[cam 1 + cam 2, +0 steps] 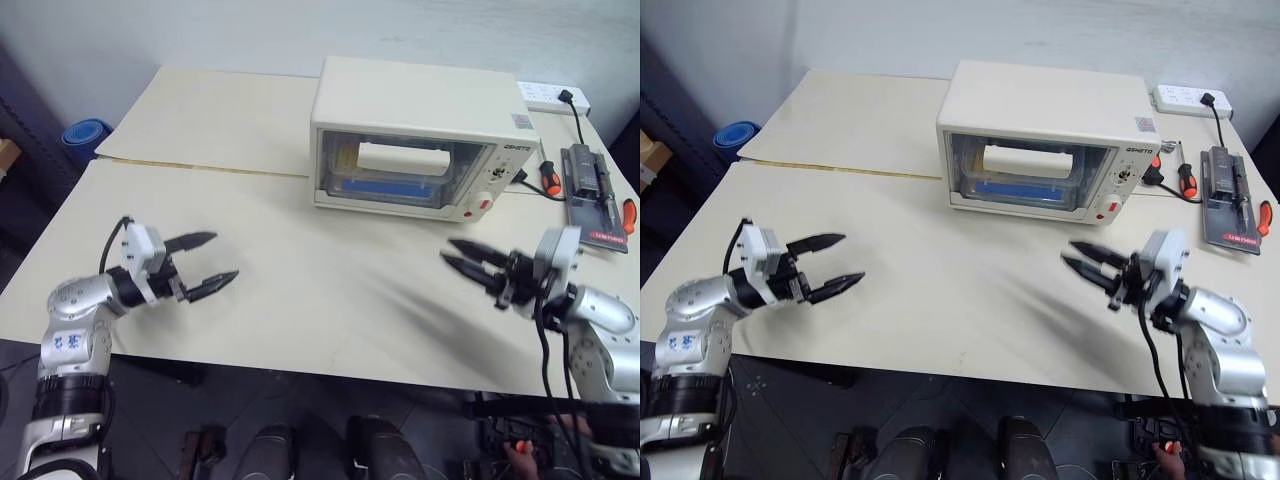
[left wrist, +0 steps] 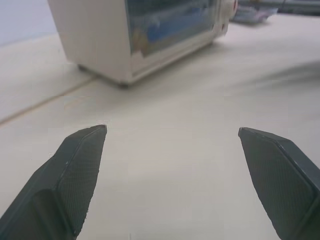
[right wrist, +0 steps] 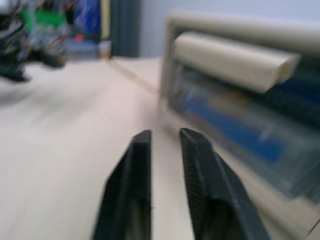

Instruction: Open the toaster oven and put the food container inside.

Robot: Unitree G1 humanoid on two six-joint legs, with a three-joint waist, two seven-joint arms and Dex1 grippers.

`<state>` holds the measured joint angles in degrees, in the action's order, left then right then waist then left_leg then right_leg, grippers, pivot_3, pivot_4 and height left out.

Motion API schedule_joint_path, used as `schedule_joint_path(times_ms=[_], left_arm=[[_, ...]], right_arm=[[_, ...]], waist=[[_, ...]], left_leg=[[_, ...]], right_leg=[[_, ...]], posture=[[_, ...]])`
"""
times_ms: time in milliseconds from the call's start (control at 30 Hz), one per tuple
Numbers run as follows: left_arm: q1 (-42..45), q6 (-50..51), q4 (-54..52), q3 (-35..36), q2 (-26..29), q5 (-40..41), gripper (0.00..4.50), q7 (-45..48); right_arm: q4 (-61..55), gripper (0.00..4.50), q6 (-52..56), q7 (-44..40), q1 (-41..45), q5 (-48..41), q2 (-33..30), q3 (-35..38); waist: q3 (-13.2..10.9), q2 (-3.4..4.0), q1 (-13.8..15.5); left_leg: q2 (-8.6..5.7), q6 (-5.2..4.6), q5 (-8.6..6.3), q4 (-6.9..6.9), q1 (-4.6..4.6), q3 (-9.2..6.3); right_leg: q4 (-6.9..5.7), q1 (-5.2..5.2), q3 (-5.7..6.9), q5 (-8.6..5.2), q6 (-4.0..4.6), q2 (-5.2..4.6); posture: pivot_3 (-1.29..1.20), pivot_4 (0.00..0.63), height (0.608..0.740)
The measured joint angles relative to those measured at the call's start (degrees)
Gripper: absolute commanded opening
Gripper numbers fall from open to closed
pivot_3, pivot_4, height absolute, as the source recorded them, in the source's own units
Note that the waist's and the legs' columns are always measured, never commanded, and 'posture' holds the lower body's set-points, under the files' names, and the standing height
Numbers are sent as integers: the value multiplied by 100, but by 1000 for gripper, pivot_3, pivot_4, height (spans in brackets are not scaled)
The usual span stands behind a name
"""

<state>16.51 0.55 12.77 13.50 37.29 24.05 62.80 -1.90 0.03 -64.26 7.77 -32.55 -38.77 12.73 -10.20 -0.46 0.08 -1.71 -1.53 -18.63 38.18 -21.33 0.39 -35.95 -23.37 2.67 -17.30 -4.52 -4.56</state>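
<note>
The cream-white toaster oven (image 1: pixel 420 100) stands at the back of the table with its glass door shut and its white bar handle (image 1: pixel 403 157) across the front. Behind the glass sits the food container (image 1: pixel 390 187), of which a blue strip shows. My left gripper (image 1: pixel 226 256) hovers open over the table's front left, pointing right, with nothing between its fingers (image 2: pixel 82 165). Over the front right, my right gripper (image 1: pixel 447 252) points left toward the oven. Its fingers (image 3: pixel 135 170) stand a narrow gap apart and hold nothing.
A white power strip (image 1: pixel 553 96) lies at the back right corner. Orange-handled screwdrivers (image 1: pixel 548 178) and a dark tool case (image 1: pixel 590 190) lie right of the oven. A blue round object (image 1: pixel 83 133) sits beyond the table's left edge. A seam (image 1: pixel 200 167) crosses the tabletop.
</note>
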Motion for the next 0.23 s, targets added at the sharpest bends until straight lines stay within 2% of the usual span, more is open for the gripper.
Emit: schedule_joint_path(times_ms=[100, 233], left_arm=[[-368, -6, -285, 10, 1, 0, 4500, -103], [-626, -35, -518, 142, -2, 6, 4500, -390]], right_arm=[[135, 2916, -461, -500, -452, 274, -122, -84], [685, 4234, -982, -758, -486, 459, -121, -86]], waist=[[0, -1, -6], [0, 1, -35]], left_leg=[[0, -3, -2, 3, 11, 1], [3, 3, 1, -4, 21, 2]], right_leg=[[9, 6, -3, 0, 0, -3], [4, 5, -4, 0, 0, -2]], posture=[[0, 150, 740], [0, 150, 740]])
